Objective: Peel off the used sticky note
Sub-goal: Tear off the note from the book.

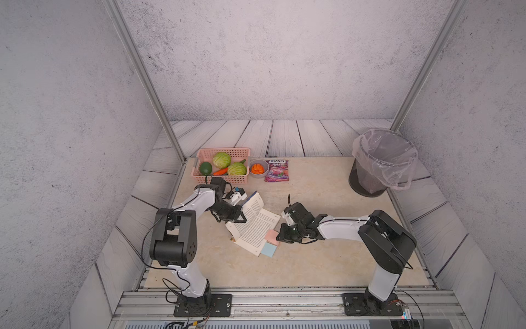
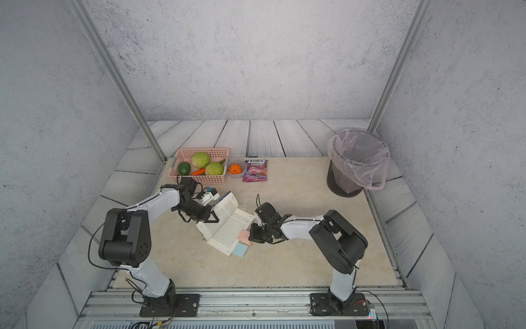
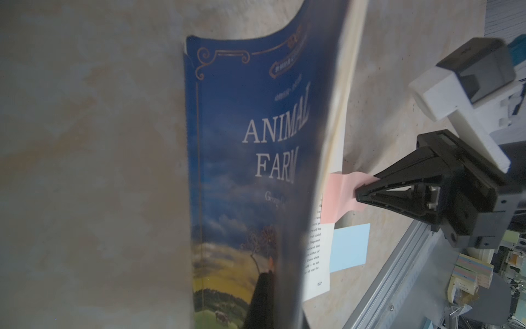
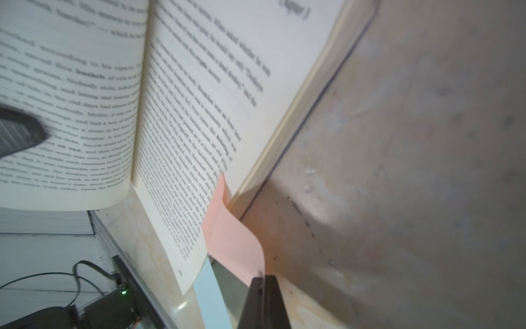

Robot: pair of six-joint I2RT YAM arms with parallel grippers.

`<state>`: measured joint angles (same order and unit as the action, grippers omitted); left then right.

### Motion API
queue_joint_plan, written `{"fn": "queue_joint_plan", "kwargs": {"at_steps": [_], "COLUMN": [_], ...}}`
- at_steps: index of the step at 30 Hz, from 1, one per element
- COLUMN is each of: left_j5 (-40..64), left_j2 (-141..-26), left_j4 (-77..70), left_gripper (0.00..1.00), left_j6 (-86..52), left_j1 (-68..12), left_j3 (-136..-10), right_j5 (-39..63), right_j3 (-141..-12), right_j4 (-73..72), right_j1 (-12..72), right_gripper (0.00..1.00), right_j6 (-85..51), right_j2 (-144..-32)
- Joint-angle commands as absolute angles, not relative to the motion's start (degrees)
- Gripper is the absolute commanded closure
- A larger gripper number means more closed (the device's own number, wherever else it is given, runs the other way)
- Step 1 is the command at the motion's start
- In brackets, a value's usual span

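at mid-desk (image 1: 313, 256), in both top views, the book (image 1: 257, 225) lies open with its left half raised. the left jaws are pressed together on that raised half. the pink sticky note (image 1: 271, 236) projects from the outer edge of the right-hand page, just beside the blue sticky note (image 1: 268, 250). the right jaws meet its free edge.

in the left wrist view, the right jaws are pinching the pink note's free end, which puckers at the tips. the other end is stuck to the page.

in the right wrist view, the note curls from the page margin to the closed tips.

procedure, as judged: the grip is made and the peel is not yet done. draw the note low along the page, away from the spine, so the adhesive rolls off progressively. avoid a steep lift, since the page may rise or tear. hold the left jaws steady on the book as the anchor. leave the blue note undisturbed.
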<state>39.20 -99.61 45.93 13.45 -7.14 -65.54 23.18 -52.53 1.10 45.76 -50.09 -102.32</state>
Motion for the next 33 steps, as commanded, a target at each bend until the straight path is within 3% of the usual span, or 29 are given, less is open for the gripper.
{"fn": "queue_joint_plan", "kwargs": {"at_steps": [1, 26, 33], "left_j5": [37.55, 34.43, 35.24], "left_j2": [-100.15, -98.76, -98.76], "left_j4": [47.19, 46.05, 46.36], "left_gripper": [1.0, 1.0, 1.0], "left_j6": [12.93, 11.78, 12.31], "left_j1": [-6.38, -5.2, -5.26], "left_j3": [-65.61, -64.96, -65.26], "right_j5": [20.27, 16.06, 16.06], "right_j3": [-54.23, -54.86, -60.92], "right_j4": [4.2, 16.61, 26.73], "right_j1": [45.97, 39.93, 33.77], "right_gripper": [1.0, 1.0, 1.0], "right_j6": [-48.82, -41.04, -35.22], "right_j2": [-101.7, -93.35, -83.02]}}
